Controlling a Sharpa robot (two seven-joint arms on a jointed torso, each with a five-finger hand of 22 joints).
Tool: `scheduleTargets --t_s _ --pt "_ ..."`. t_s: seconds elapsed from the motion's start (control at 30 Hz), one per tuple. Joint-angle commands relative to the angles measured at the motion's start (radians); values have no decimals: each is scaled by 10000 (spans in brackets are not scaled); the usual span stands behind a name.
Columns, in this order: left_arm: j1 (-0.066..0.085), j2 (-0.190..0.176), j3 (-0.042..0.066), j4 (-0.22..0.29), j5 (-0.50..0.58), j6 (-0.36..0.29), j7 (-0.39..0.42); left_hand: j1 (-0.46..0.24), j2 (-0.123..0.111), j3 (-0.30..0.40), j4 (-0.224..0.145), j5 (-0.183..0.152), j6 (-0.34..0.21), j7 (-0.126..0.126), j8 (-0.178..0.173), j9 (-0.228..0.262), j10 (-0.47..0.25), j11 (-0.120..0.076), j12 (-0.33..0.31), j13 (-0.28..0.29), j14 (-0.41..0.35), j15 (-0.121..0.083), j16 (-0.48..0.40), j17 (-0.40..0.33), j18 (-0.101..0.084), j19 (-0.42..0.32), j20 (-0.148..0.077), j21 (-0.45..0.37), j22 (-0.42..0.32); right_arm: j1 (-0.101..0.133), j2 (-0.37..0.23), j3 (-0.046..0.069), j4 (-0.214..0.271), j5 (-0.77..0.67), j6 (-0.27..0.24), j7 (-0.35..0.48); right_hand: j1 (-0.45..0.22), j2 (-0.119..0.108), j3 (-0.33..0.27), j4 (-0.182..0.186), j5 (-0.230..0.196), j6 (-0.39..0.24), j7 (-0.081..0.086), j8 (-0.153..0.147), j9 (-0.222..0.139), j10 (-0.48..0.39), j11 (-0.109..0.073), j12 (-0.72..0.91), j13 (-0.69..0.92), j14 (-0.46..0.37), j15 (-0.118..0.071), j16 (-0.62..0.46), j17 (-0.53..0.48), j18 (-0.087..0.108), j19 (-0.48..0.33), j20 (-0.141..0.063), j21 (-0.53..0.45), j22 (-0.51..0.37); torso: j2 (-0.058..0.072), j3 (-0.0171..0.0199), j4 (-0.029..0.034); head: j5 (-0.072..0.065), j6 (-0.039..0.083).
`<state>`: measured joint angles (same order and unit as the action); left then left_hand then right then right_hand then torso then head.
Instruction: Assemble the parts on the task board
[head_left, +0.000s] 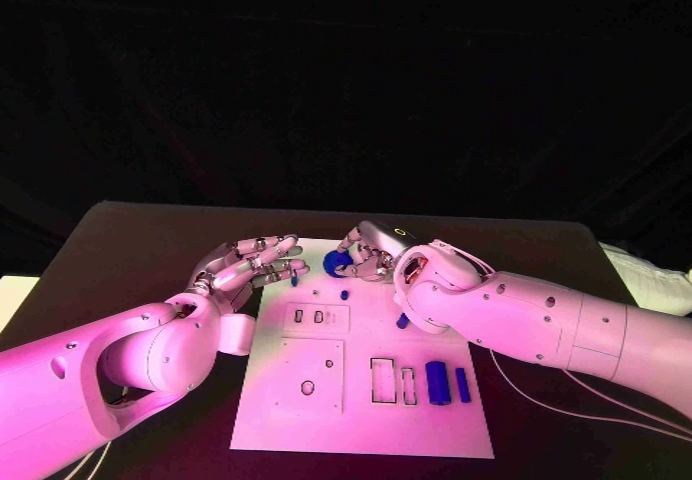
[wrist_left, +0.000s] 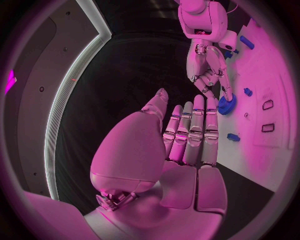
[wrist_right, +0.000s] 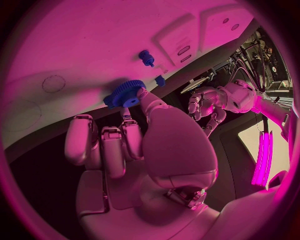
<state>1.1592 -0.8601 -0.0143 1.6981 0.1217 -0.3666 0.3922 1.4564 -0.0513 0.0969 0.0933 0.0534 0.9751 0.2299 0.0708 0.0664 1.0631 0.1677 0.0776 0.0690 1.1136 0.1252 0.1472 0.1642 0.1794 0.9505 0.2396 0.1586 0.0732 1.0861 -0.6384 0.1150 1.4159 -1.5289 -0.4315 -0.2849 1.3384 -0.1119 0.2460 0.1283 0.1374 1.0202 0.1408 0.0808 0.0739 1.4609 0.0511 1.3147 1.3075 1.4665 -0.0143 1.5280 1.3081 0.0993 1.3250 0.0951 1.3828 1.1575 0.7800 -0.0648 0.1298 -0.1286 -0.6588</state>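
Observation:
The white task board (head_left: 378, 428) lies in the middle of the table. My right hand (head_left: 378, 252) reaches over the board's far edge and pinches a blue gear (head_left: 336, 265) between thumb and fingers. The right wrist view shows the gear (wrist_right: 125, 94) at the fingertips of that hand (wrist_right: 140, 150), close over the board (wrist_right: 94, 45). My left hand (head_left: 254, 264) hovers at the board's far left corner, fingers stretched out and holding nothing. In the left wrist view my left hand (wrist_left: 184, 145) points toward the gear (wrist_left: 226, 104).
Two blue cylinders (head_left: 436, 383) (head_left: 463, 385) lie at the board's near right, beside rectangular slots (head_left: 384, 380). Small blue pieces (head_left: 348, 295) (head_left: 294, 281) (head_left: 402, 321) sit on the far half. A blue peg (wrist_right: 146, 57) lies close to the gear.

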Motion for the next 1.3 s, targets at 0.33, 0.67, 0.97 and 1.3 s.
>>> scheduleTargets --t_s 0.33,0.67,0.97,1.3 --pt "9 32 6 7 14 190 32 -3 102 16 -60 -44 -33 27 -38 -12 -31 70 -16 -15 28 10 -42 18 35 74 -8 -39 -11 -10 75 -1 53 -180 156 26 -7 -115 -118 29 -131 -228 37 -148 -68 -31 40 -189 600 844 -23 29 1663 -143 8 -30 25 -26 -2 -8 6 15 -27" --pt "9 14 6 11 14 185 36 -3 102 16 -60 -44 -33 27 -38 -12 -31 70 -16 -15 28 10 -42 18 35 74 -8 -39 -11 -11 72 -1 -8 -278 102 -80 -20 -127 -144 44 -154 -271 47 -166 -74 -57 49 -245 561 838 -15 18 1637 -139 -7 -25 14 -47 -3 -5 -8 30 -37" --pt "9 14 6 -29 14 197 41 -3 102 16 -60 -44 -33 27 -38 -12 -31 70 -16 -15 28 10 -42 18 35 74 -8 -39 -11 -73 -359 69 512 18 -775 550 -16 -153 -212 94 -50 -392 67 -176 -77 -59 68 -247 567 841 5 22 1651 -141 0 -5 16 -35 -12 25 -13 19 10" --pt "-1 -45 3 -92 14 220 77 7 110 14 -77 -44 -39 28 -39 -12 -34 71 -24 -15 31 11 -51 22 36 77 -7 -47 -13 -93 -2466 619 1523 1623 -111 1633 435 -349 -202 -204 447 -292 50 -122 -48 -114 48 -339 518 832 -10 2 1615 -120 -62 -10 -35 -131 -35 116 -244 24 125"
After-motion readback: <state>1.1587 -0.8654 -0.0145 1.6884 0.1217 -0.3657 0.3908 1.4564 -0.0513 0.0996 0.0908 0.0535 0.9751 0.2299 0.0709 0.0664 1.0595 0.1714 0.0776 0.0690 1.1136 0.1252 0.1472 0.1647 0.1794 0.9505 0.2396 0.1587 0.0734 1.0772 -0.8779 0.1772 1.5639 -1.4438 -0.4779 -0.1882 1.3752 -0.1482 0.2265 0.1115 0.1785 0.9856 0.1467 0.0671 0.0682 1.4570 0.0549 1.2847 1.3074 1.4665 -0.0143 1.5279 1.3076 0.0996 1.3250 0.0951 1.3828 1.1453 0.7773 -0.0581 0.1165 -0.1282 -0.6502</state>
